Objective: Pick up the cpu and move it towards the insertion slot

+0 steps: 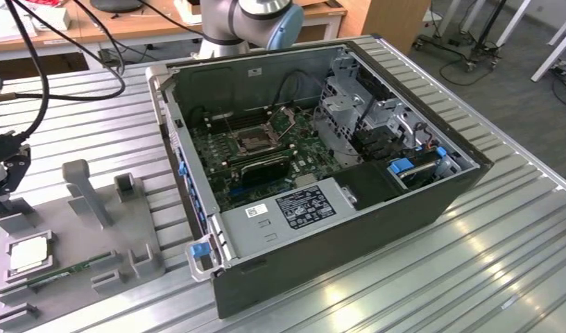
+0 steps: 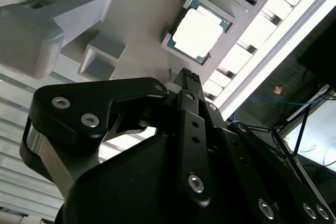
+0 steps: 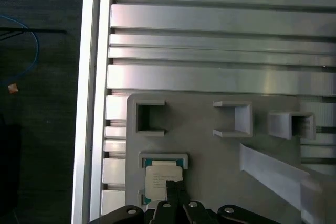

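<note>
Right now I'm watching the hand [image 2: 189,74] hovering with its fingers drawn narrow, gripping nothing. Just past its tips the cpu [image 2: 198,35] is lying flat in a square recess of the grey fixture [image 2: 142,9], face up. That fixture is sitting on the worktop [image 1: 468,263] at the exterior view's lower left. The insertion slot [image 1: 255,141] is waiting well apart, mid-frame inside the open computer case [image 1: 338,250].

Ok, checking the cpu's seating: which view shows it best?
The second wrist view: the cpu is whole and uncovered there. The first wrist view has the gripper overlapping it; the exterior view shows it small.
</note>
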